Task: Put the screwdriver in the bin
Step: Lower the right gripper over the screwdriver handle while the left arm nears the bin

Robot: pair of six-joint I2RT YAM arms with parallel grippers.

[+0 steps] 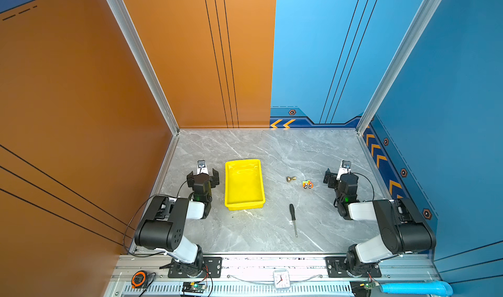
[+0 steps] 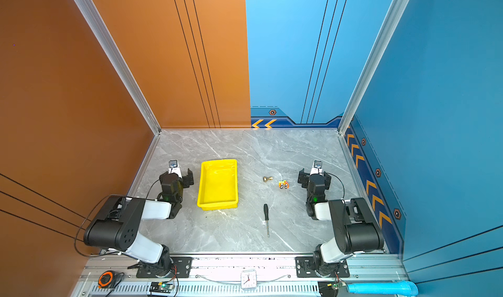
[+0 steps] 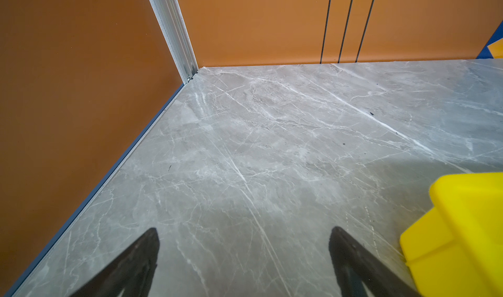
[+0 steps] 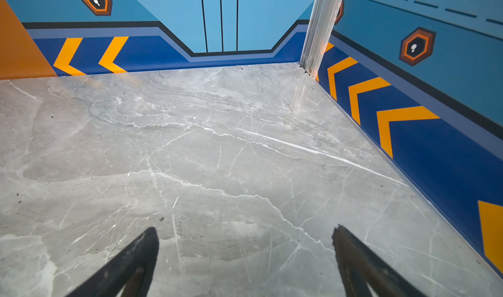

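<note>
I see the bin (image 1: 244, 185) flat on the bench (image 1: 272, 151), left of the middle, with its long side running from front to back. Its floor shows only bare yellow plastic with some glare on it.

The screwdriver (image 1: 293, 216) lies on the bench outside the bin, off the bin's front right corner and apart from it. Its black handle points toward the back wall and its thin shaft toward the front edge. Only marbled bench surface shows between it and the bin.

Farther back, between the bin and my right arm, a small brass knob (image 1: 290, 178) sits on the bench. Just right of it is a small toy car (image 1: 307, 184). The two are close together but not touching, and both are well clear of the screwdriver.

My left tool (image 3: 245, 230) hangs just beside the bin's left wall, its jaws spread wide with nothing between them. In the left wrist view a corner of the bin shows next to one finger. My right tool (image 4: 245, 227) is near the right wall, beyond the toy car, and is likewise spread wide over bare bench, holding nothing.
</note>
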